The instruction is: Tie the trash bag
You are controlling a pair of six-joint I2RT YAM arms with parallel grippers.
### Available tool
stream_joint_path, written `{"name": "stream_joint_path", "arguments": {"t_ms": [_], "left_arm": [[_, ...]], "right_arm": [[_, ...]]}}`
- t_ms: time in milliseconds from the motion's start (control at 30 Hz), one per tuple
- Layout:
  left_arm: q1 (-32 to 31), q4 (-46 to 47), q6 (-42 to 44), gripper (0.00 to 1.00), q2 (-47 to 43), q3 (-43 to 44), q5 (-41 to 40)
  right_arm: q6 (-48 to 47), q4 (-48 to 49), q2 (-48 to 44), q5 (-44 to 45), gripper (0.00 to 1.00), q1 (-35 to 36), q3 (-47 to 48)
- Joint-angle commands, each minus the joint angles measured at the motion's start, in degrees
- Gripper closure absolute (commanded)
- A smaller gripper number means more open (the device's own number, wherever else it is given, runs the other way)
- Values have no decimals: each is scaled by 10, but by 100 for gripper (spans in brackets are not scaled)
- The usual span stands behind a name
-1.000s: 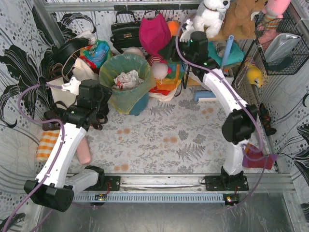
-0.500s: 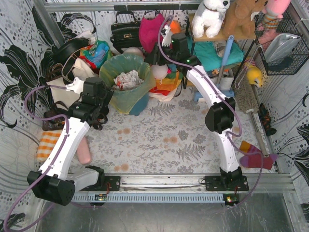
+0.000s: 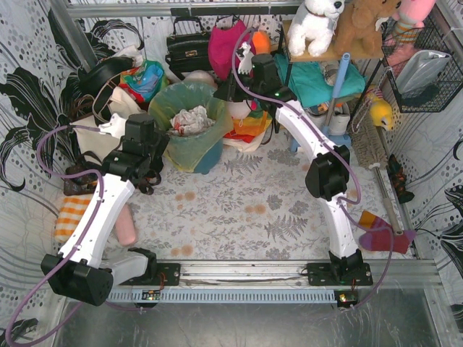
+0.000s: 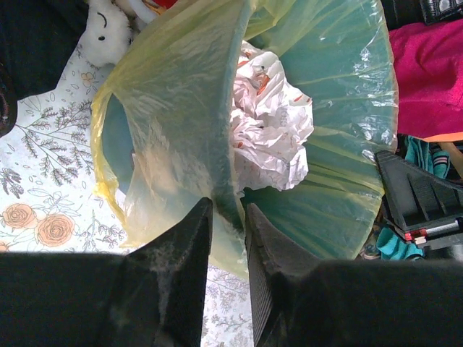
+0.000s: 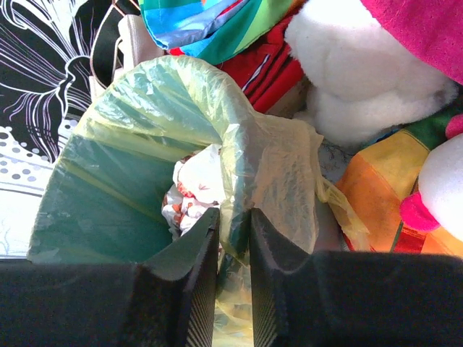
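Note:
The trash bag is thin yellow-green plastic lining a round teal bin at the back left. Crumpled white paper lies inside it. My left gripper is at the bag's near-left rim. In the left wrist view its jaws are closed narrowly on the rim fold of the bag, with the paper beyond. My right gripper is at the far-right rim. In the right wrist view its jaws pinch the folded edge of the bag beside the paper.
Clutter rings the bin: a black handbag, a magenta bag, a rainbow cloth, a cream tote. A white and a brown plush toy sit on a shelf. A pink roll and an orange checked cloth lie left.
My right arm has swung left from the shelf to the bag's far-right rim. My left gripper has crept a little closer to the near-left rim.

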Motion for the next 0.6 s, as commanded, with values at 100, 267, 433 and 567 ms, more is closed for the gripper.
{"name": "stream_joint_path", "arguments": {"t_ms": [100, 267, 433, 567], "left_arm": [[4, 27, 18, 70, 3, 18, -6], [4, 23, 33, 82, -1, 23, -7], [4, 24, 59, 96, -13, 36, 17], [4, 32, 102, 100, -15, 47, 88]], "right_arm": [[-7, 12, -23, 12, 90, 12, -29], [-7, -3, -73, 32, 94, 14, -79], [5, -7, -154, 64, 96, 20, -165], [16, -28, -229, 98, 96, 28, -234]]}}
